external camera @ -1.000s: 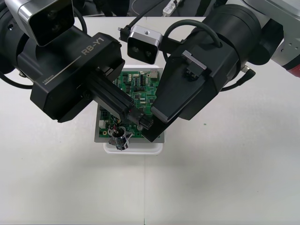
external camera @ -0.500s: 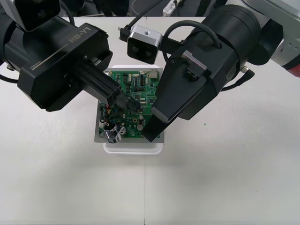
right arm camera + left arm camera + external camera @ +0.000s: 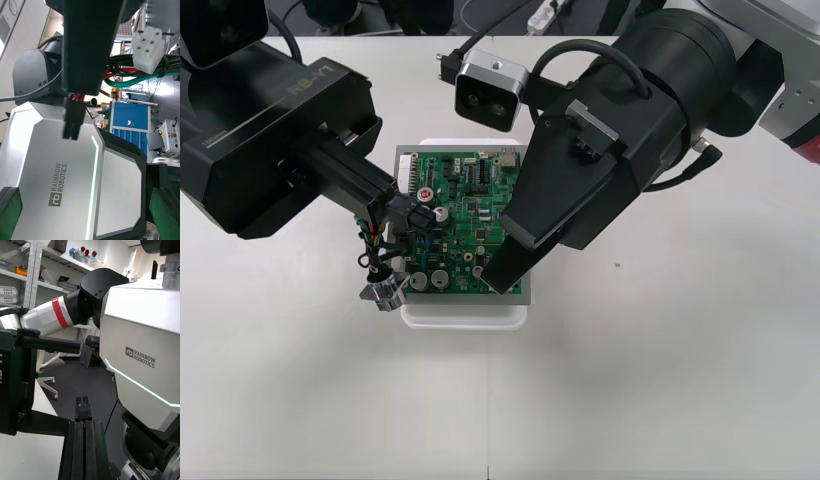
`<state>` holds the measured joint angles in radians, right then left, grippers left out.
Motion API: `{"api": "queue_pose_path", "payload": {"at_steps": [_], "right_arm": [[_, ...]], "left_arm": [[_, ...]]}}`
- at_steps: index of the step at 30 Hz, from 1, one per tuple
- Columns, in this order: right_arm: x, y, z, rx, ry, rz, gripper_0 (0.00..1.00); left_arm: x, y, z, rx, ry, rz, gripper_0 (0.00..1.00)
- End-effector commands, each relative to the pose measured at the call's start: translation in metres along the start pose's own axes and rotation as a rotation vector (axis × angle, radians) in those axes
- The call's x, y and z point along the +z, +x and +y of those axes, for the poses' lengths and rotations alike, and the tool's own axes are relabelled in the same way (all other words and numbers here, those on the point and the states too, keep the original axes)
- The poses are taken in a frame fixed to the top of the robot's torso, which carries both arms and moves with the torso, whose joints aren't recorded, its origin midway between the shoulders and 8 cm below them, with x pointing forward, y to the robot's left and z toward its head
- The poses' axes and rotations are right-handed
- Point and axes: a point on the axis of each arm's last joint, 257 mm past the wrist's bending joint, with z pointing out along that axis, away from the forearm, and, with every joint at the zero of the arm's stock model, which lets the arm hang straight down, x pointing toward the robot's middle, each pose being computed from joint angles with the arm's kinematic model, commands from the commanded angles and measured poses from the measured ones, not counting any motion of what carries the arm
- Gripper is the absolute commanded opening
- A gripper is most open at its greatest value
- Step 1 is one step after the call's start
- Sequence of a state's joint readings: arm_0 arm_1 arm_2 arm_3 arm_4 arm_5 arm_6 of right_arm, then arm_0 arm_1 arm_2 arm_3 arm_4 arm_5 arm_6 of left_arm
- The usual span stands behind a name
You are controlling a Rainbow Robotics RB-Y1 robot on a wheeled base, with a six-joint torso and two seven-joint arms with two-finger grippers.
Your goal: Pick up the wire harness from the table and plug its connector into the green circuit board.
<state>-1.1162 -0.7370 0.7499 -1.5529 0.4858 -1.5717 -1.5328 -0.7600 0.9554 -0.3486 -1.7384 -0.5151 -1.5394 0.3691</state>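
While the left gripper [image 3: 402, 212] pinches the plug [image 3: 418, 218] over the board's [image 3: 472, 186] left edge, right gripper [image 3: 492, 280] splayed, the dangling socket [image 3: 383, 294] could snag.

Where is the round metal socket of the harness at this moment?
In the front view the socket is just off the white base's front-left corner, at the end of wires coming from the left tool.

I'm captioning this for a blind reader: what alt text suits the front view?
The left pincer, shut on the wire harness at its black plug, holds it over the green circuit board's left edge; wires trail down to the metal socket beside the white base. The right pincer hovers over the board's right side.
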Motion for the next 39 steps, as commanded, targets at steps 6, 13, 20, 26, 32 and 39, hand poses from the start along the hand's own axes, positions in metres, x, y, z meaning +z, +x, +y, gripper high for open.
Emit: {"api": "queue_pose_path", "payload": {"at_steps": [6, 13, 20, 26, 32, 39], "right_arm": [[-0.017, -0.015, 0.006, -0.088, 0.065, -0.036, 1.0], [-0.035, -0.023, 0.003, -0.075, 0.084, -0.092, 1.0], [-0.056, -0.025, -0.01, -0.096, 0.159, -0.136, 1.0], [-0.072, -0.023, -0.017, -0.133, 0.212, -0.162, 1.0], [-0.082, -0.012, -0.031, -0.177, 0.264, -0.164, 1.0], [-0.087, 0.002, -0.043, -0.27, 0.368, -0.129, 1.0]], "left_arm": [[-0.03, 0.005, -0.015, -0.025, -0.07, -0.016, 0.0], [-0.046, 0.007, -0.02, -0.035, -0.127, -0.038, 0.0], [-0.059, 0.011, -0.024, -0.04, -0.176, -0.058, 0.0], [-0.073, 0.017, -0.019, -0.055, -0.224, -0.087, 0.0], [-0.09, 0.022, -0.009, -0.056, -0.278, -0.103, 0.0], [-0.103, 0.031, -0.004, -0.027, -0.325, -0.108, 0.0]]}}
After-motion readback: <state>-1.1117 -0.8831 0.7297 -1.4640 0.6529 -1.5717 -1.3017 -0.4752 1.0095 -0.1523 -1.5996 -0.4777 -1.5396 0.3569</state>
